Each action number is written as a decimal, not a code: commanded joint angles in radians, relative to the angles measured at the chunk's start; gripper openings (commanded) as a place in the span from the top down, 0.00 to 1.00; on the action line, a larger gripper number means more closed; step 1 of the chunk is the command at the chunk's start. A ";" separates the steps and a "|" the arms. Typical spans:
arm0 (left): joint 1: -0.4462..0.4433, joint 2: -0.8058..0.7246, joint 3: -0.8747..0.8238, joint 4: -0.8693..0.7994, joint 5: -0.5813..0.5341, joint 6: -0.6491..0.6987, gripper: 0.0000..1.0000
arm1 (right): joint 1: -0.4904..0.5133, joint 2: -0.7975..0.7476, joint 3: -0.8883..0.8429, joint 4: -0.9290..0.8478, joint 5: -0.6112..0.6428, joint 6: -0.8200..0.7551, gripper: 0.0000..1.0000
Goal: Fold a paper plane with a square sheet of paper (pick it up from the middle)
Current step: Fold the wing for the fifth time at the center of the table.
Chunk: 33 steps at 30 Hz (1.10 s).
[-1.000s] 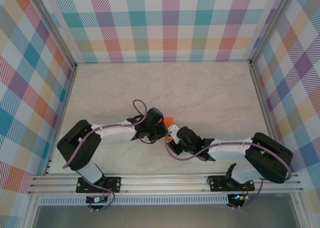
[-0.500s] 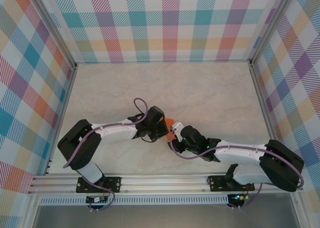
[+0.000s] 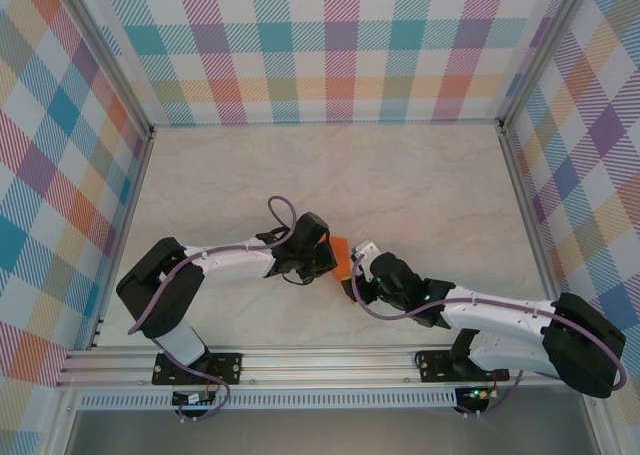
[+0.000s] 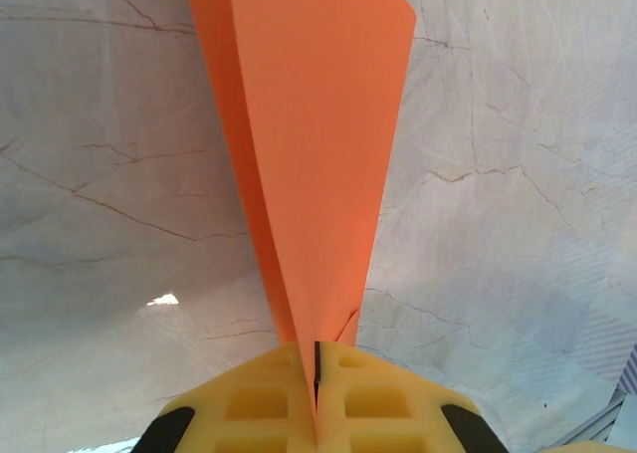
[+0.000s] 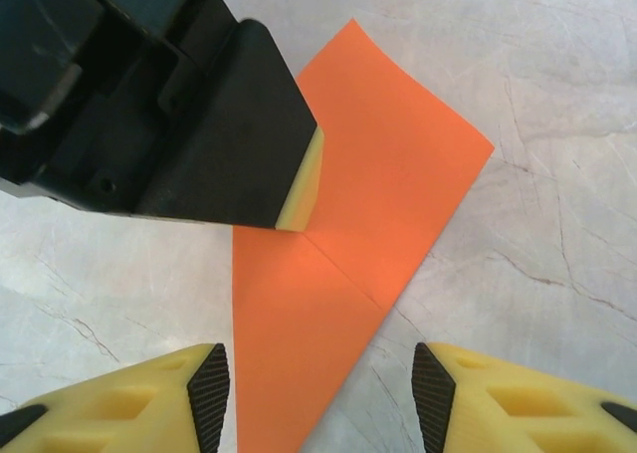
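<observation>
The left gripper (image 4: 316, 398) is clamped on the paper (image 4: 318, 124) at its narrow end, jaws together along the crease, likely to steady the wedge. The right gripper (image 5: 317, 398) stands half apart, straddling the paper's free corner and holding nothing. The paper lies mid-bench (image 3: 420, 175), towards the near edge.

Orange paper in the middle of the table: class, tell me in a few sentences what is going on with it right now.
The left gripper is shut on the orange paper, which is already folded into a narrow pointed wedge with a crease along it. It holds the paper over the middle of the table. The right gripper faces it from the other side with its jaws open, one on each side of the paper's end, not gripping it.
</observation>
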 commanded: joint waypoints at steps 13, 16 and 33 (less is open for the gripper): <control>0.005 0.012 0.016 -0.030 0.003 0.012 0.96 | -0.113 -0.020 -0.048 0.034 -0.087 0.051 0.47; 0.005 0.023 0.025 -0.027 0.010 0.009 0.96 | -0.141 -0.036 -0.067 0.077 -0.212 0.019 0.45; 0.004 0.032 0.034 -0.040 0.011 0.009 0.95 | -0.050 0.178 0.055 0.086 -0.220 -0.150 0.42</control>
